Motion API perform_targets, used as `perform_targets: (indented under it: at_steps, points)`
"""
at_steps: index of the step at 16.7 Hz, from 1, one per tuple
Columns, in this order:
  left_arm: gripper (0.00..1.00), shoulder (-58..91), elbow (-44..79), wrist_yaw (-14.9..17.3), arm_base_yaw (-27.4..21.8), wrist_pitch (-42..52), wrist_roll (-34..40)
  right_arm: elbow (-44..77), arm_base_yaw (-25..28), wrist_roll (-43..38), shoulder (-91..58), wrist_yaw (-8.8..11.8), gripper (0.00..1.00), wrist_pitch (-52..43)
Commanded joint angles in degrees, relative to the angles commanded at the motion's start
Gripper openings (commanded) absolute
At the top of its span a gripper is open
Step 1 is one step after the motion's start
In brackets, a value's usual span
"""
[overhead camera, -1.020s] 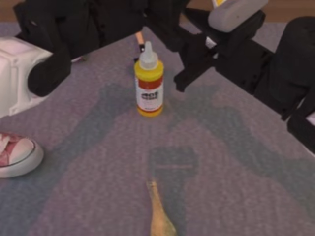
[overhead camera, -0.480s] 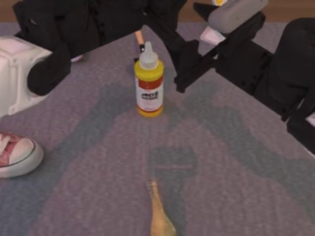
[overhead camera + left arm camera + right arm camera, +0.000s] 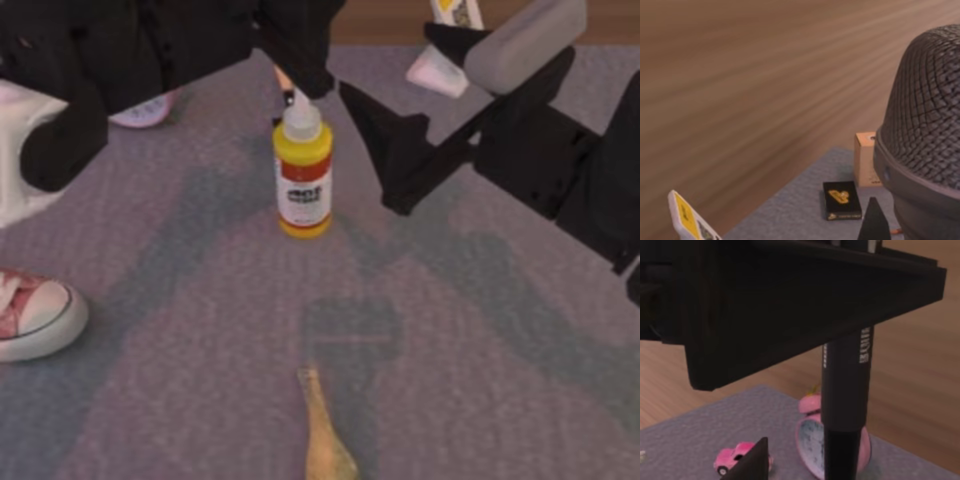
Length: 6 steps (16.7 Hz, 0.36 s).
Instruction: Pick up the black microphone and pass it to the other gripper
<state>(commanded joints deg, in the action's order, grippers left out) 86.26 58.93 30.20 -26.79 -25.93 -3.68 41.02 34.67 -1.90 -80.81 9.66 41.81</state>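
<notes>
The black microphone (image 3: 845, 415) is hanging upright in the air above the far middle of the table (image 3: 480, 330), its slim dark shaft carrying a small pale printed label. Up close, its rounded grey mesh head (image 3: 925, 130) is filling one side of the left wrist view, seated on a smooth darker collar. In the top view it is blending into the black arm and cannot be picked out. The left gripper (image 3: 300, 60) is clamping the shaft high up, one broad wedge finger (image 3: 790, 315) crossing it, just above the yellow bottle (image 3: 303, 170).

You are drawing the right gripper (image 3: 400, 170) away to the right, its fingers apparently standing apart; only one tip (image 3: 752, 462) is showing in its own wrist view, beside the shaft.

With the handover made, you are best backing the right gripper clear of the bare lower shaft, well below the left fingers. Keep the right jaws open while backing away, and keep the left grip firm. A pink alarm clock (image 3: 810, 440) is sitting on the table behind.
</notes>
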Motion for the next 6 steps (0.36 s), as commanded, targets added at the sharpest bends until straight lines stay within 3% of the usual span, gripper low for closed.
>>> perform_targets:
  at_steps: [3,6]
  points:
    - [0.00,-2.01,-1.68,3.34,3.82,0.20,-0.23,-5.68,-0.77,-0.06,7.27,1.15,1.00,-1.16]
    - [0.00,-2.82,-2.45,4.73,5.51,0.33,-0.61,-7.89,-1.03,-0.06,9.61,1.69,1.00,-1.52]
